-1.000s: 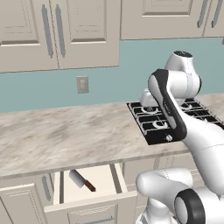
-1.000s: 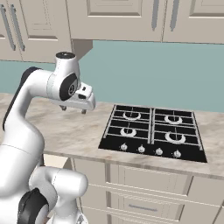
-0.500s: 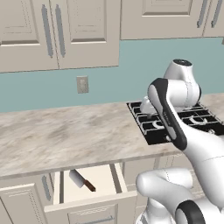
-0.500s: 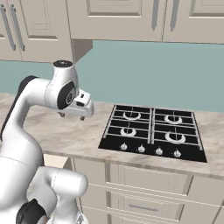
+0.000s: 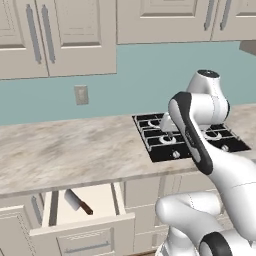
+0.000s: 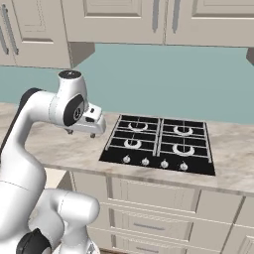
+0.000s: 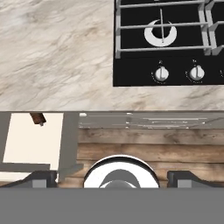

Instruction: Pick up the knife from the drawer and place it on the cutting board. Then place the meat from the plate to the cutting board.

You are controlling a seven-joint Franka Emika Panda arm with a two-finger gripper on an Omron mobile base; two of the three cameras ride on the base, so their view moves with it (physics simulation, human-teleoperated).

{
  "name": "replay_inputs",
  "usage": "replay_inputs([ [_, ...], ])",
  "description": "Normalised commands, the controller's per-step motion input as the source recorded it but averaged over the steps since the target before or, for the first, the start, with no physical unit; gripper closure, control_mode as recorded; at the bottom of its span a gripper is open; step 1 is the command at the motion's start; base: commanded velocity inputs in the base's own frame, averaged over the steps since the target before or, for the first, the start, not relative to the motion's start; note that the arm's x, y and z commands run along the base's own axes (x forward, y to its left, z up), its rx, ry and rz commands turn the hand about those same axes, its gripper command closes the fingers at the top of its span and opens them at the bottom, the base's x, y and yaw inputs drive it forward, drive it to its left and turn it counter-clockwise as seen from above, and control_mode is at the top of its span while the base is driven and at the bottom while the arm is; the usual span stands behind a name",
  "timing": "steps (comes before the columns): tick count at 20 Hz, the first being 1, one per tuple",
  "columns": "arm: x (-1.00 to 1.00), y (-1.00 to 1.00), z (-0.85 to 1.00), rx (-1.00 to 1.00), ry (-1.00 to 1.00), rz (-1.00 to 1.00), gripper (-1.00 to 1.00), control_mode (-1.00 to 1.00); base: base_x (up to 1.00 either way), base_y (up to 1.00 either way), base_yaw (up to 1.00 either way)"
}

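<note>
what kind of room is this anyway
A home-style kitchen, rendered rather than real. A black gas hob is set into a marble-look counter, cream cabinets hang above, and an open drawer below holds a knife.

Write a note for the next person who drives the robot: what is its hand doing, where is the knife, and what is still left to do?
Gripper: jaws open, holding nothing, up above the counter at the left edge of the stove.
Knife: lying in the open drawer below the counter, blade toward the back; its handle end peeks out in the hand view.
Done: the drawer is open.
Left: grab the knife and put it on the cutting board, then move the meat from the plate to the board.
</note>
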Motion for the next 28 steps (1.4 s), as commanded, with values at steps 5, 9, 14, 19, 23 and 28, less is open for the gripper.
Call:
replay_inputs([
  [5,0.0,0.0,0.0,0.0,0.0,0.0,-1.0,1.0,-0.1,-0.54,0.0],
  [9,0.0,0.0,0.0,0.0,0.0,0.0,-1.0,1.0,0.0,-0.38,0.0],
  [14,0.0,0.0,0.0,0.0,0.0,0.0,-1.0,1.0,0.06,-0.35,0.0],
  [19,0.0,0.0,0.0,0.0,0.0,0.0,-1.0,1.0,0.32,-0.51,0.0],
  [23,0.0,0.0,0.0,0.0,0.0,0.0,-1.0,1.0,0.47,-0.34,0.0],
  [28,0.0,0.0,0.0,0.0,0.0,0.0,-1.0,1.0,0.51,-0.05,0.0],
])
